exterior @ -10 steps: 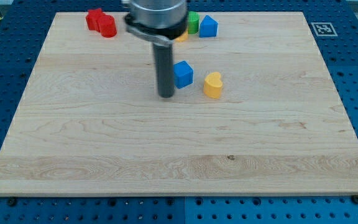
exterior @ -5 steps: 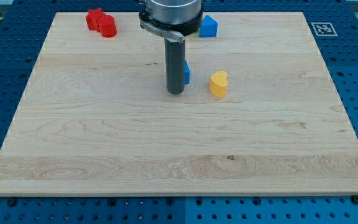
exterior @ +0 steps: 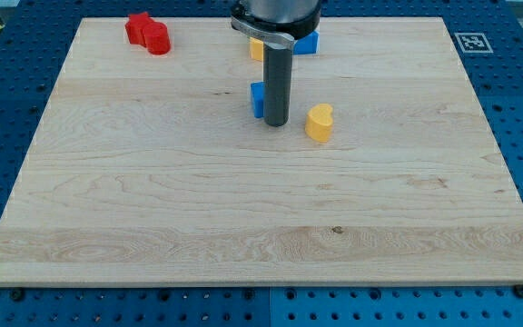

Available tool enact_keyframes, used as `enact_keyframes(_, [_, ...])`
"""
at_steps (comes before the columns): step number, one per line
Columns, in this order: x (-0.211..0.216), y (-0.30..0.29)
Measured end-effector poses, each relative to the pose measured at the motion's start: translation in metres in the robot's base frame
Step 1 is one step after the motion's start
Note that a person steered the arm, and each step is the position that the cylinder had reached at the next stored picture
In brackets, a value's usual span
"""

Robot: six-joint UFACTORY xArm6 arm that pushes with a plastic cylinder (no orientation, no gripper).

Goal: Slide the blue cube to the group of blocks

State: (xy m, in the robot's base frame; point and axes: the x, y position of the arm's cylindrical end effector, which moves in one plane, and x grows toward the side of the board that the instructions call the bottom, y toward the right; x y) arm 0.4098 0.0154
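Note:
The blue cube [exterior: 257,98] sits near the board's upper middle, mostly hidden behind my rod; only its left part shows. My tip [exterior: 275,123] rests on the board just in front of the cube, toward its right side. The group stands at the view's top behind the arm: a yellow block [exterior: 256,48] and a blue block [exterior: 309,42] show at either side of it. A green block seen earlier is hidden now. A yellow heart-like block [exterior: 318,122] lies just right of my tip.
Two red blocks [exterior: 148,32] stand together at the board's top left. A black and white marker [exterior: 471,41] lies off the board at the top right. The wooden board [exterior: 243,209] lies on a blue perforated table.
My rod has moved to the right, from the cube's left side across its front to its right side. The cube and the yellow heart-like block have barely shifted.

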Motion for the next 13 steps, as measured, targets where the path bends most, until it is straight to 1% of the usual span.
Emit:
enact_keyframes(4, [-0.002,-0.008])
enact_keyframes(9, [-0.025,-0.031])
enact_keyframes(12, [-0.081,-0.030])
enact_keyframes(13, [-0.089,-0.030])
